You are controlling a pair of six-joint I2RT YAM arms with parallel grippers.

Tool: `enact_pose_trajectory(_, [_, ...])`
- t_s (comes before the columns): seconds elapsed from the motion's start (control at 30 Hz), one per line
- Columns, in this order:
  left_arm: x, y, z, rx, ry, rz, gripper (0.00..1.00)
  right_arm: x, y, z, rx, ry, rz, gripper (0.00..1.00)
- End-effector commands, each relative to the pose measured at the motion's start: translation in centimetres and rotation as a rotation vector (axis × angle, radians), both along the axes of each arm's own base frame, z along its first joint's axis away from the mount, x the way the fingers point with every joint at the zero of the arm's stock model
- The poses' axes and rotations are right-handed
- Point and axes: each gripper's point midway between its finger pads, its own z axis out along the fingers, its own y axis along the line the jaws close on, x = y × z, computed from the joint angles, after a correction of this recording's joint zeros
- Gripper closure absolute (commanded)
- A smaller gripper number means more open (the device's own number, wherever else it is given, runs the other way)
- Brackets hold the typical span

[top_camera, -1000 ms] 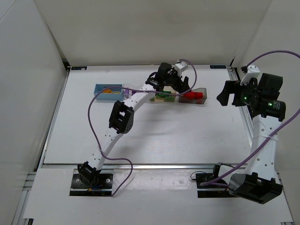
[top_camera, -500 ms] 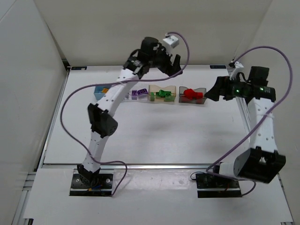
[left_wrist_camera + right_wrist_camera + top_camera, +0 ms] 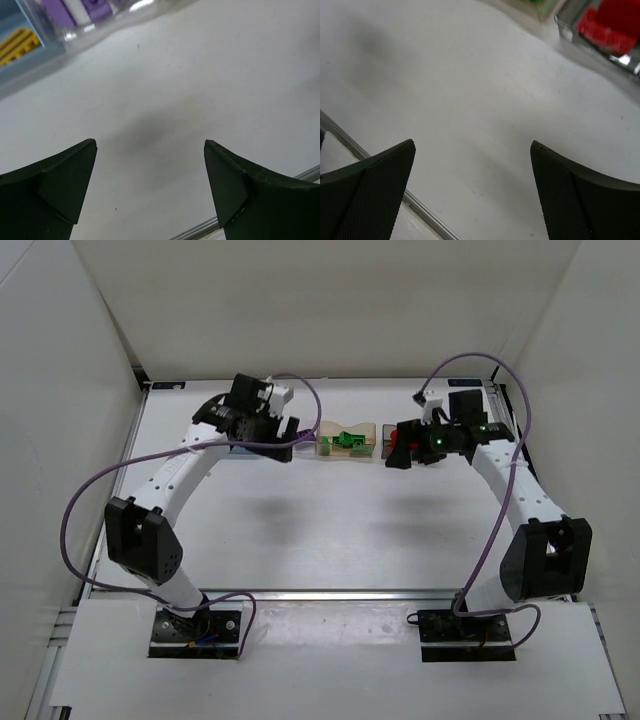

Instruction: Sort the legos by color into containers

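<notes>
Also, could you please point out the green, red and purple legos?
green lego (image 3: 346,440): top view, its middle.
red lego (image 3: 615,17): right wrist view, its broad face.
purple lego (image 3: 59,10): left wrist view, its left part.

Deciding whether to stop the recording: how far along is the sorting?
Done: yellow lego in the blue box, purple lego in the clear box, green lego in the orange box, red lego in the grey box. In hand: nothing; left gripper and right gripper are open, empty. Left: no loose lego in view.
</notes>
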Motion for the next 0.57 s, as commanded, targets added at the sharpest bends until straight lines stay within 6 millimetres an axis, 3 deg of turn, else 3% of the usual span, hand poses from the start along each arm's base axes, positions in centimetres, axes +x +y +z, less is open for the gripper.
enact_pose_trajectory(0.0, [-2.2,3.4,0.6,0.006,-0.027,0.070,0.01,0.4,-1.3,-1.4,-0.086,-0.061,-0.101,0.01])
enact_pose_trajectory(0.03, [-2.8,4.2,0.6,-0.002,-0.023,0.082,0.01,0.2,-1.4,-1.3,-0.093,-0.084,-0.099,0.01])
enact_pose_trajectory(0.07, [-2.8,5.4,0.0,-0.028,0.001,0.140,0.01,-0.2,-1.8,-2.5,-0.114,-0.081,-0.105,0.01])
enact_pose_trajectory(0.1, [-3.4,6.3,-1.4,-0.028,0.037,0.167,0.01,0.2,-1.9,-2.0,-0.108,-0.121,-0.115,0.01])
enact_pose_trajectory(0.2, [-3.8,7.6,-2.5,-0.063,0.071,0.221,0.01,-0.2,-2.1,-2.6,-0.103,-0.118,-0.124,0.01])
enact_pose_trajectory(0.53, [-2.4,8.0,-2.9,-0.060,0.055,0.284,0.01,-0.5,-2.7,-1.0,-0.100,-0.177,-0.151,0.01])
